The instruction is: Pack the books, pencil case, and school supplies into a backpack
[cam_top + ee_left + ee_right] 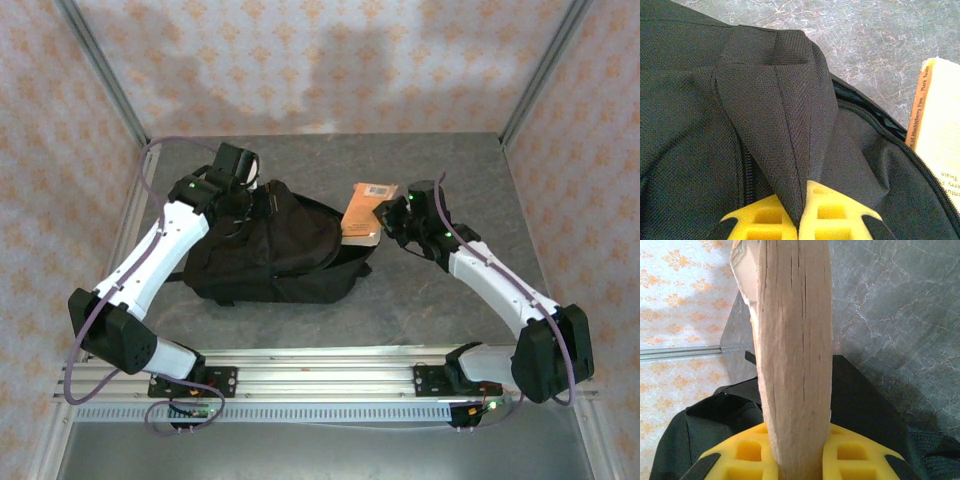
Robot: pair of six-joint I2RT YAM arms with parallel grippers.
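Note:
The black backpack [270,255] lies on its side in the middle of the table. My left gripper [240,200] is over its far left part, shut on a fold of its black fabric [785,115], with the yellow fingertips [830,210] pinching the fold beside a zip. My right gripper [388,222] is shut on one of the books [364,210], an orange-covered paperback held on edge just right of the backpack's opening. In the right wrist view its cream page edges [795,365] rise from between the yellow pads [745,452], with the backpack [860,405] behind. The book [940,135] also shows beyond the zip.
The grey marbled tabletop [440,300] lies open to the right of the backpack and in front of it. Patterned walls close in the back and sides. A metal rail [320,365] runs along the near edge between the arm bases.

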